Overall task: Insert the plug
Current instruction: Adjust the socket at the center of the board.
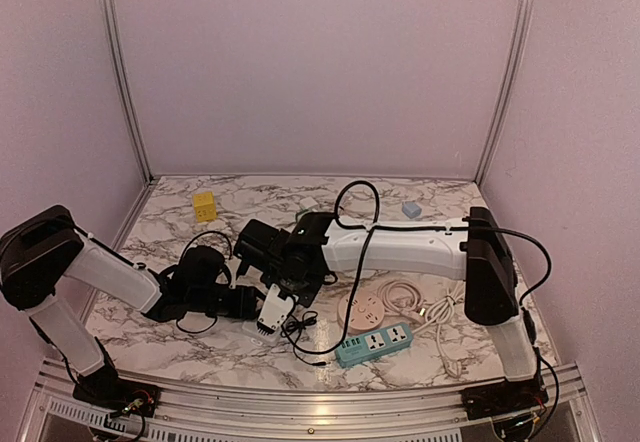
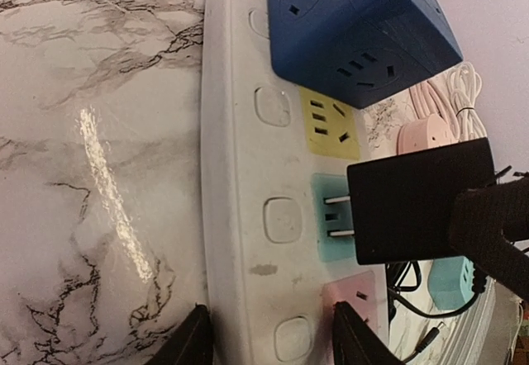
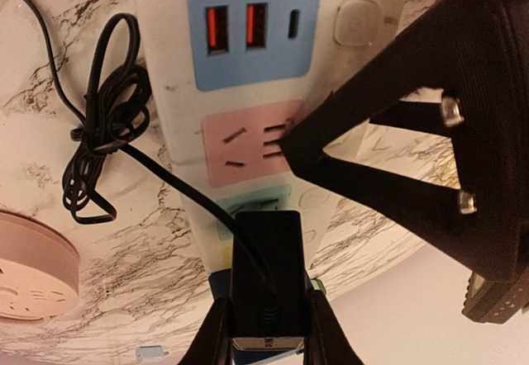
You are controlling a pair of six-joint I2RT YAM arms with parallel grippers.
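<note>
Right hand [image 3: 269, 319] pinches plug [image 3: 266, 258], prongs showing at teal socket [image 2: 326, 185], not seated; left hand [image 2: 274, 338] clamps strip [image 2: 235, 175] to desk [image 2: 99, 134], likely bracing against the push.

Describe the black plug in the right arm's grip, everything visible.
The black plug is a boxy, matte, plastic-looking adapter with two flat metal prongs. The right claw is shut on its sides, holding it over the white power strip with the prongs aimed at the teal socket. The prongs show bare, so it is not seated; whether their tips have entered is unclear. A thin black cable leaves its back end.
</note>
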